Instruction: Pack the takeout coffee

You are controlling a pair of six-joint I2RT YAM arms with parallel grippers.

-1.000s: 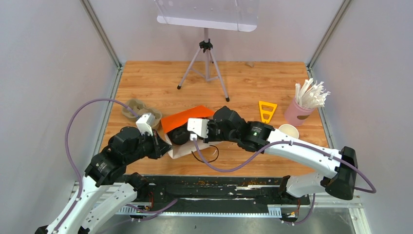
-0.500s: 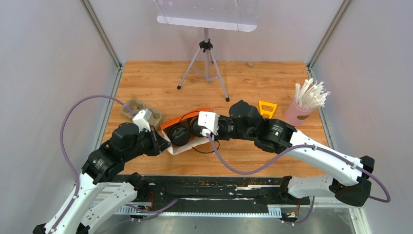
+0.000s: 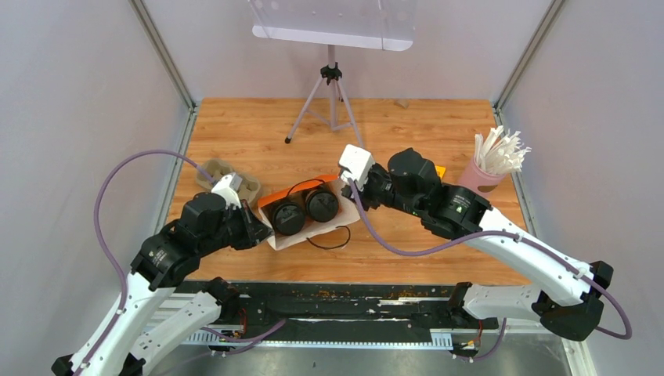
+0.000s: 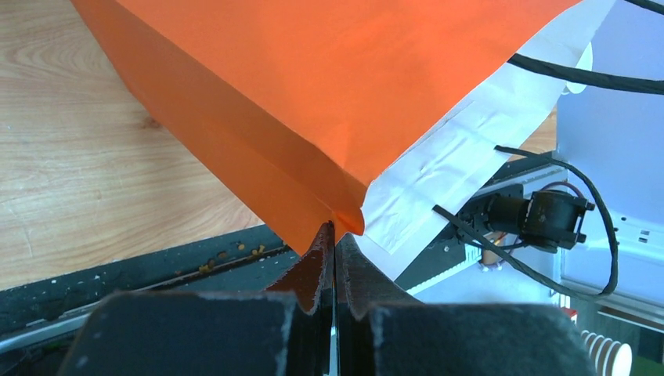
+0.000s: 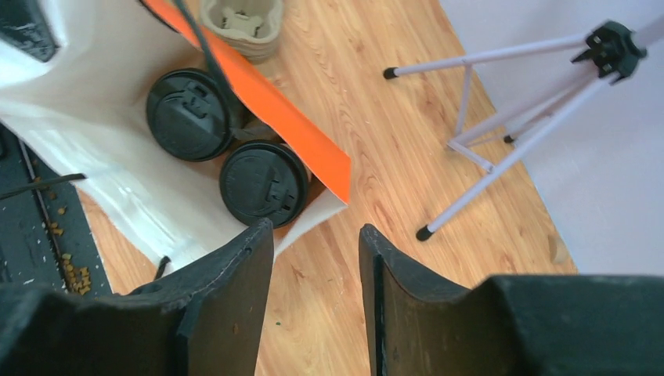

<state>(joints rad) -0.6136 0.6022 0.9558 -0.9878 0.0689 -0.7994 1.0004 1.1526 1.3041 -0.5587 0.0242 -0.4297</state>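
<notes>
Coffee cups (image 5: 263, 183): two lidded, side by side inside orange bag (image 4: 313, 78).
Right gripper (image 5: 315, 231): fingers apart, empty, now withdrawn from bag.
Left gripper (image 4: 335, 235): clamped on bag's corner.

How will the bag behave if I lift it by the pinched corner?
Probably floppy: the bag is thin paper, creased where the left jaws pinch it. Likely to sag, since two lidded cups sit inside; they might tip if it tilts.
</notes>
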